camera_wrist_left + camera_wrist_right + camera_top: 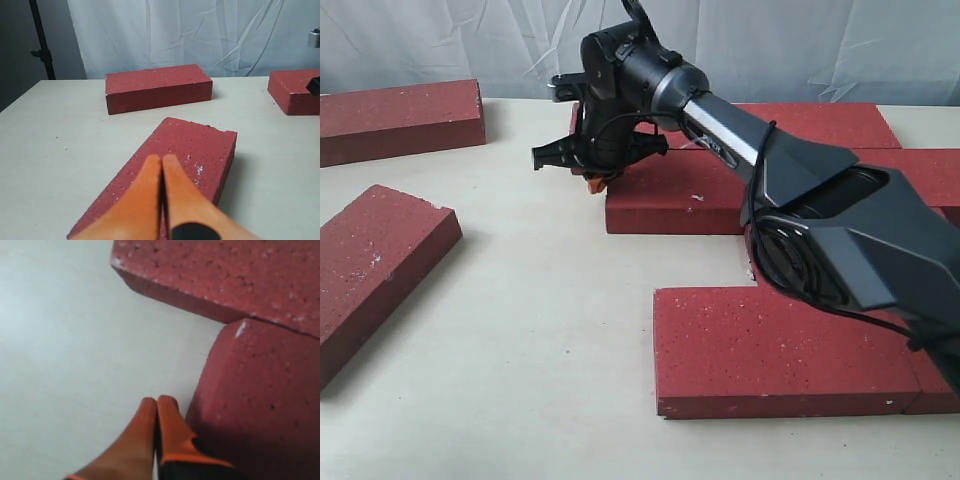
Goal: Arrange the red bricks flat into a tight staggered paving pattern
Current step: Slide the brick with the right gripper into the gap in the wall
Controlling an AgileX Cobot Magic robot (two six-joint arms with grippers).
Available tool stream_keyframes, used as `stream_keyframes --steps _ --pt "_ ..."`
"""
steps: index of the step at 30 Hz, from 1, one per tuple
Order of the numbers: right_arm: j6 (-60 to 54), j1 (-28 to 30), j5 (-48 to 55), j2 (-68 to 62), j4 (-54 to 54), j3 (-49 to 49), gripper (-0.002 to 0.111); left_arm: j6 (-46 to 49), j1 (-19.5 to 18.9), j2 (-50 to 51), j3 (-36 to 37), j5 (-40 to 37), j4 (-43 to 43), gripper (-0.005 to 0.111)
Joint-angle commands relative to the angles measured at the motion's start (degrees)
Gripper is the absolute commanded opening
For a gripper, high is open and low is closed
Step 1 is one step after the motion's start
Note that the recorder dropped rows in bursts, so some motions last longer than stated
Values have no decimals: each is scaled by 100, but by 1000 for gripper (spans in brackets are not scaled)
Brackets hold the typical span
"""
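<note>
Several dark-red bricks lie flat on the pale table. My right gripper (598, 181) is shut and empty, its orange fingertips low at the left end of a middle brick (690, 200). In the right wrist view the shut right gripper (157, 401) sits close beside that brick's end face (260, 405), with a neighbouring brick (225, 275) beyond. My left gripper (162, 159) is shut and empty, hovering over an angled brick (200, 145); it does not show in the exterior view. The angled brick (375, 270) lies apart at the left.
A loose brick (400, 118) lies at the back left, seen also as the brick (157, 87). A front brick (790, 350) and a back brick (820, 122) lie near the right arm (800, 180). Bare table (540, 330) spans the middle.
</note>
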State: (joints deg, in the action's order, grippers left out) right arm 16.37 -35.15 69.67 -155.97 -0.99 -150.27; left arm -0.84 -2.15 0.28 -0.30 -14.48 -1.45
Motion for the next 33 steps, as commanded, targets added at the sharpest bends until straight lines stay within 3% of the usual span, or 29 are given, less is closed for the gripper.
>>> stream_keyframes --steps 1,12,23,33 --pt "5 215 29 71 -60 12 -1 -22 8 -28 30 79 -9 0" --pt "5 376 29 84 -291 12 -1 -22 8 -28 30 79 -9 0" --pt "-21 282 29 84 -1706 12 -1 -22 8 -28 30 79 -9 0" --pt "523 174 29 84 -633 24 -1 -22 8 -28 30 79 -9 0"
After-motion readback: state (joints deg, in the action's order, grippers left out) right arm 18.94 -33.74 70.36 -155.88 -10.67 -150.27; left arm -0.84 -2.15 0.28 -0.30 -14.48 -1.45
